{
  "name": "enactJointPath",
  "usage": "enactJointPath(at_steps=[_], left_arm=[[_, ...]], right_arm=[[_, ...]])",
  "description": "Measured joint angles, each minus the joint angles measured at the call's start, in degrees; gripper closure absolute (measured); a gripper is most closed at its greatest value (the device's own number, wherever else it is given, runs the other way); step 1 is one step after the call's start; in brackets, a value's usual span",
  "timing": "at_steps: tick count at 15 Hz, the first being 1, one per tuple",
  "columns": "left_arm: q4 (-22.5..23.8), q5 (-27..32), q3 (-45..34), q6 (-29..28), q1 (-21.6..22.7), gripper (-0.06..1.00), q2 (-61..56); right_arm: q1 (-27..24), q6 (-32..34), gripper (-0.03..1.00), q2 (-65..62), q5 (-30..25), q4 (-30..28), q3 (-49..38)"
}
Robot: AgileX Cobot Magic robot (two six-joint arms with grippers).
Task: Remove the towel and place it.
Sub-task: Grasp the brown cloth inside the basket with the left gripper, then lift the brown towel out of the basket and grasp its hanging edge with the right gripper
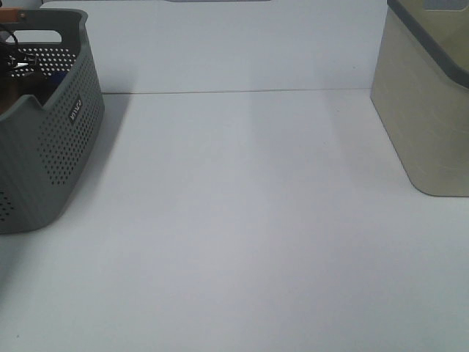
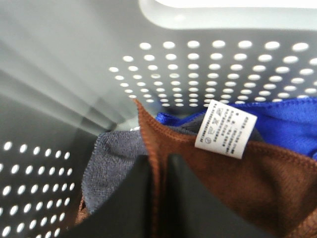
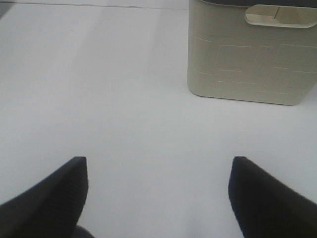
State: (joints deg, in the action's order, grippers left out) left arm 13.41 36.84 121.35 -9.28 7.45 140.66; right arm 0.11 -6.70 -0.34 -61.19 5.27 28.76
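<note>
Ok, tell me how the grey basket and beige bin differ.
The grey basket has walls full of round holes; the beige bin has solid ones. The basket is grey throughout; the bin has a darker rim. The basket holds the towel and a blue cloth; the bin's inside is hidden. Both stand upright on the white table.

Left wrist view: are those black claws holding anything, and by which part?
The left gripper pinches the towel by its hemmed edge, inside the grey basket. The right gripper is open and holds nothing.
</note>
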Motion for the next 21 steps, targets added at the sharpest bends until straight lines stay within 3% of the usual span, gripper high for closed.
enactJointPath(at_steps=[2,6,13,16,21], left_arm=[[0.0,0.0,0.0,0.63,0.0,0.94,-0.11],[-0.17,0.0,0.0,0.74,-0.86,0.94,-3.27],[-0.23,-0.63,0.06,0.8,-6.3,0.94,-18.51],[-0.86,-2.98,0.06,0.86,-12.15,0.94,-25.44],[-1.26,-6.36,0.06,1.89,-26.36,0.94,-32.89]], right_arm=[[0.0,0.0,0.22,0.0,0.0,0.0,0.0],[0.0,0.0,0.22,0.0,0.0,0.0,0.0],[0.0,0.0,0.22,0.0,0.0,0.0,0.0],[0.0,0.0,0.22,0.0,0.0,0.0,0.0],[0.0,0.0,0.22,0.0,0.0,0.0,0.0]])
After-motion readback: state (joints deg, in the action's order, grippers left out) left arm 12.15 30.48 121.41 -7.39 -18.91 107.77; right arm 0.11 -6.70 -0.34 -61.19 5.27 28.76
